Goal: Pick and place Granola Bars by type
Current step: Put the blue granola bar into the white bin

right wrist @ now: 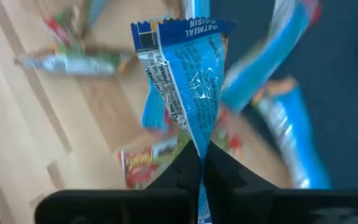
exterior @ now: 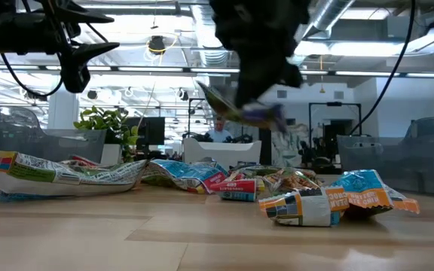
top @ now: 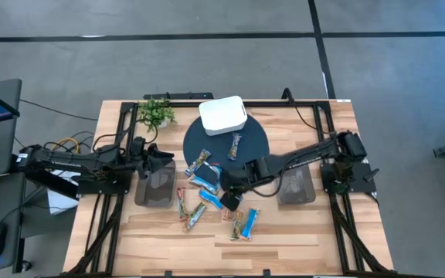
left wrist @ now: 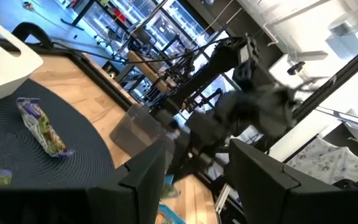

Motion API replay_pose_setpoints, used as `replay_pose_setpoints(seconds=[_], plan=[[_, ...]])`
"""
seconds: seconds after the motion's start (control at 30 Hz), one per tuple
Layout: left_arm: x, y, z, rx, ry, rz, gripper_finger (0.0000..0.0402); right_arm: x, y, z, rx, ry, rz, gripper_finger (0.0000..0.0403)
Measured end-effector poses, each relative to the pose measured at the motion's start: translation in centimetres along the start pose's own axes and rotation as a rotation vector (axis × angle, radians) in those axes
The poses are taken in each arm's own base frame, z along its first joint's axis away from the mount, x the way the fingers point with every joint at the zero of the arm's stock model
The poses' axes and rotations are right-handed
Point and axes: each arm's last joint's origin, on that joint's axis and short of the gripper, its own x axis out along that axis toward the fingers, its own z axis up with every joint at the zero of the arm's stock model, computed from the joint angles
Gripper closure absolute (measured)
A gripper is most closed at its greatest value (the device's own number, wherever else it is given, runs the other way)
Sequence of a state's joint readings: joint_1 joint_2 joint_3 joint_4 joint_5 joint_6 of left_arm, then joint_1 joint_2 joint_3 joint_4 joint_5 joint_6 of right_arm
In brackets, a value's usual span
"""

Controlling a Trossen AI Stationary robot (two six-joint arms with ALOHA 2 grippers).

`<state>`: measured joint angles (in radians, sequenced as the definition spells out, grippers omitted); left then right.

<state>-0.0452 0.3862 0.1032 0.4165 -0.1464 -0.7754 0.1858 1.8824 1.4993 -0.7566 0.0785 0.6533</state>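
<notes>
1. One blue bar (right wrist: 188, 93) is pinched in my right pincer (right wrist: 201, 171). My two fingers are squeezed tight on just its thin bottom end. The bar hangs in the air over the middle of the tabletop (top: 300, 232), at the front edge of the round dark mat (top: 257, 139).
2. My hold is small, so I think the bar can slip out if I swing fast. Then it falls back among the others.
3. Many more bars (top: 199, 205) lie in a messy heap under it, blue ones and tan ones mixed. If I go down low, my fingers can bump them and push them around.
4. A tan bar (top: 236, 144) lies alone on the mat near the white box (top: 223, 115). Another tan bar (top: 198, 161) lies near the mat's left edge. If I drop my blue bar by a tan one, the kinds get mixed up.
5. My left pincer (top: 158, 161) waits by the left edge of the tabletop, fingers apart and holding nothing. It is well away, so I think no bump is coming there.
</notes>
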Motion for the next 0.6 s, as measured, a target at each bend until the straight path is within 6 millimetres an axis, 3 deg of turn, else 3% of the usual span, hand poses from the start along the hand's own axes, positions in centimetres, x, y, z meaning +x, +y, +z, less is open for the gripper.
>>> replay_pose_setpoints(seconds=[0.23,0.6], plan=[[0.0,0.0,0.0,-0.017,0.002,0.003,0.023,-2.1,-4.5,4.8,-0.059,-0.092,-0.132,0.0402],[0.0,0.1,0.0,-0.033,-0.026,0.035,0.023,-3.6,-15.9,10.7,0.069,-0.223,-0.258,0.0403]])
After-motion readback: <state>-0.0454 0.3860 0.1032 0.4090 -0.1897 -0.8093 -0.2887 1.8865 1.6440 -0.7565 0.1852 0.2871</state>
